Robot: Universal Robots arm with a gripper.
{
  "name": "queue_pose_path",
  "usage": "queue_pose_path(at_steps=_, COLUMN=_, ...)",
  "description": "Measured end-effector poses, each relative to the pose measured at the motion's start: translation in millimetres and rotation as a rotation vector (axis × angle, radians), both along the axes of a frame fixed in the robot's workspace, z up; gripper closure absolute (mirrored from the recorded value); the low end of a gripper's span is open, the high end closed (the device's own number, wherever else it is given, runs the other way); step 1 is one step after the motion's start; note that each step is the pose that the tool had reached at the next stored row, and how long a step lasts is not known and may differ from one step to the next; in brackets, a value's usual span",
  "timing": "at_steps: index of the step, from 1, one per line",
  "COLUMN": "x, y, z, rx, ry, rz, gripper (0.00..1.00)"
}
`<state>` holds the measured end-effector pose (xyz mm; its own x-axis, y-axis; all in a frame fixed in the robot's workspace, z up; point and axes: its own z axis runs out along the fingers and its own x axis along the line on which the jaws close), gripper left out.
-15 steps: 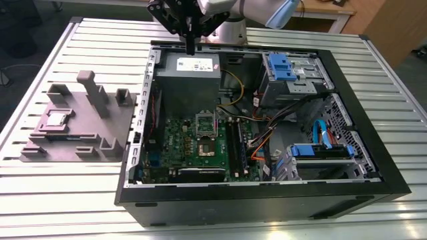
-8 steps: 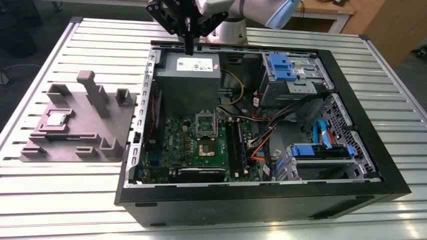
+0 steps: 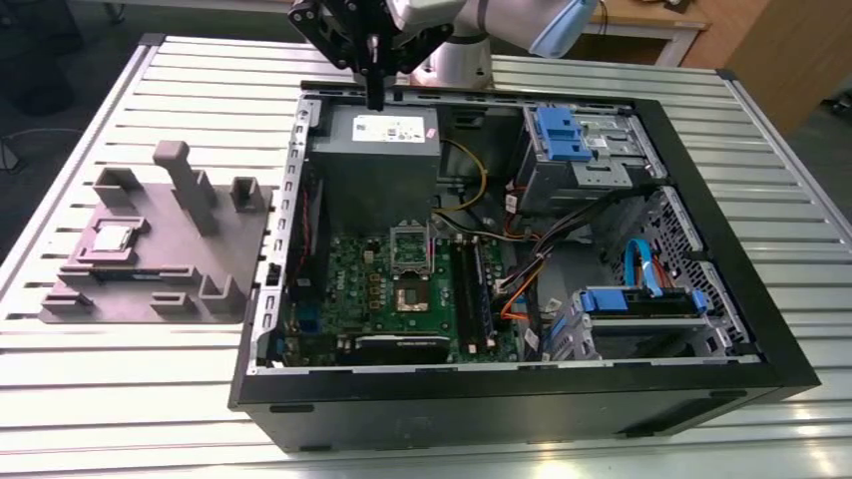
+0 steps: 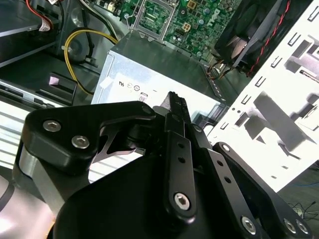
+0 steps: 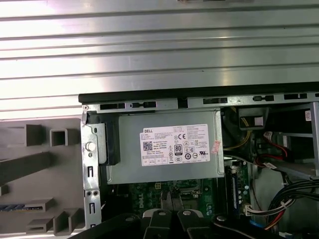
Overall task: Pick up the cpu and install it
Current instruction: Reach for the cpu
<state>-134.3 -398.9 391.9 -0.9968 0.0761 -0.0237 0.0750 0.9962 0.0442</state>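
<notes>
From here I see the cpu (image 3: 112, 238) with a shiny bare-metal top, its holder (image 3: 200, 269) matt grey plastic, the table (image 3: 134, 379) ribbed metal with a brushed sheen, and the power supply (image 3: 373, 175) dull grey sheet metal under a white paper label (image 3: 390, 128)

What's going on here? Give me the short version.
A Universal Robots arm is working over an open computer case. Its gripper hangs above the power supply, fingers shut and holding nothing. The cpu lies on the grey fixture beside the case, on the exterior view's left, well apart from the gripper. The motherboard's socket looks open, so the cpu is not yet picked up or installed.
</notes>
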Motion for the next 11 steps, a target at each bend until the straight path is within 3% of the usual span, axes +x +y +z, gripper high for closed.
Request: queue_pose_path(at_steps=11, x=-1.4, y=0.0, z=-0.6, rx=0.0001, ry=0.0008, rz=0.0, gripper=0.9)
